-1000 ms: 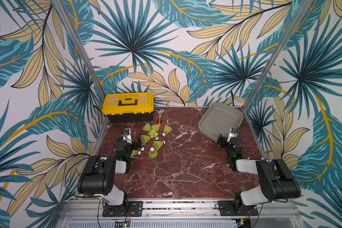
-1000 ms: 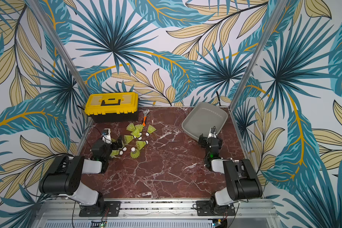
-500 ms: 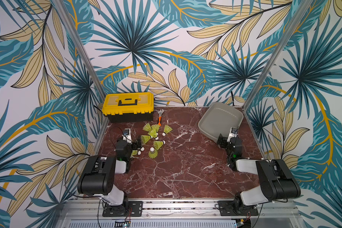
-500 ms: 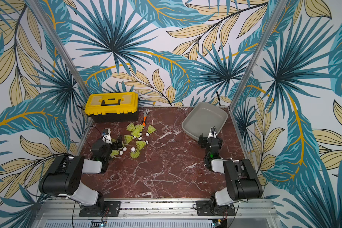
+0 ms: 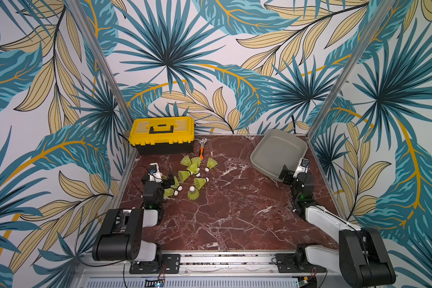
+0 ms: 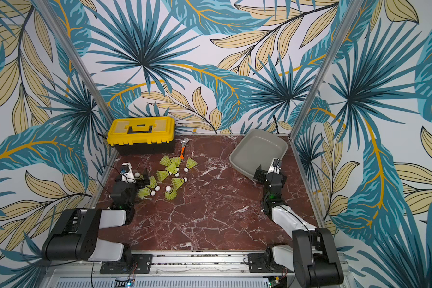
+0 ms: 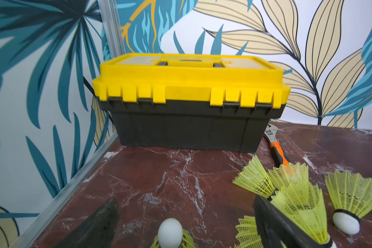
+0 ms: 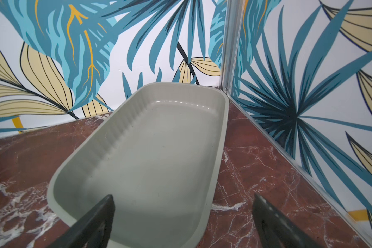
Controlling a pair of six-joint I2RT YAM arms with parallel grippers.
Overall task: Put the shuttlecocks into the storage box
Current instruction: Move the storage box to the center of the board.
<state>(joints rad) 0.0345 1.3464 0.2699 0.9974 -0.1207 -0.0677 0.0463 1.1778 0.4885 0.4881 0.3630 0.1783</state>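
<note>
The left fingers stand spread and empty, one white tip between them at the edge of the shuttlecocks. These lie clustered on the table before the toolbox, well apart from the empty storage box, whose near rim the right fingers, also spread and empty, hover above. Each shuttlecock looks featherlight with a springy, crushable skirt, so pinch the firmer collar behind the tip.

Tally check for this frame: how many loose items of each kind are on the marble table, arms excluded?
shuttlecocks: 10 (one half hidden)
storage box: 1
toolbox: 1
wrench: 1
Total: 13
</note>
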